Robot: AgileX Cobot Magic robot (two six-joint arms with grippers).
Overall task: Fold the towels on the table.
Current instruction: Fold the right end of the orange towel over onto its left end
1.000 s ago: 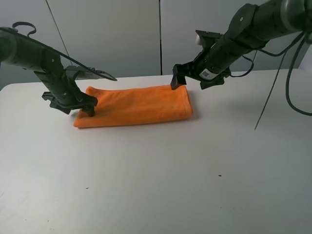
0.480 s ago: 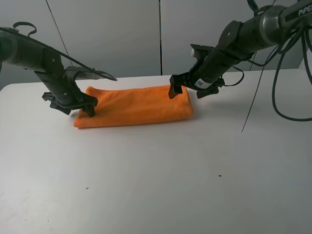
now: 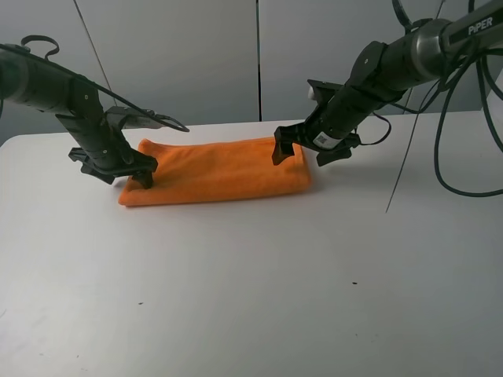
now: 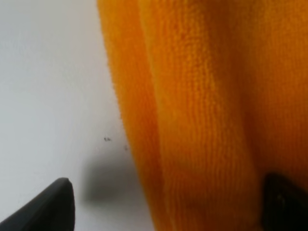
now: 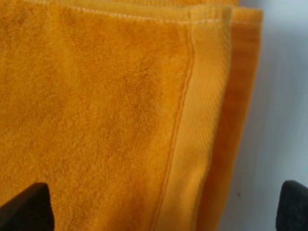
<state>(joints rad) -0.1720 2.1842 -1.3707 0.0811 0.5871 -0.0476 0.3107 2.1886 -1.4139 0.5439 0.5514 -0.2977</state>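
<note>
The orange towel (image 3: 216, 171) lies folded into a long strip on the white table (image 3: 251, 298), toward the back. My left gripper (image 3: 126, 174) stands open over the strip's left end, one finger on the cloth and one beside it. In the left wrist view the towel (image 4: 207, 110) and its folded edge run between the two dark fingertips (image 4: 48, 207). My right gripper (image 3: 305, 152) is open at the far right corner. Its wrist view shows the towel (image 5: 96, 120) with its woven band (image 5: 207, 120) spanning the gap between the fingertips (image 5: 24, 209).
Black cables (image 3: 409, 161) hang down from the right arm to the table to the right of the towel's right end. A grey wall (image 3: 196, 63) closes off the back edge. Bare tabletop stretches in front of the towel.
My right gripper has come down and slightly left to just above the towel's far right corner, and the arm has swung. The left gripper and the towel have stayed put.
</note>
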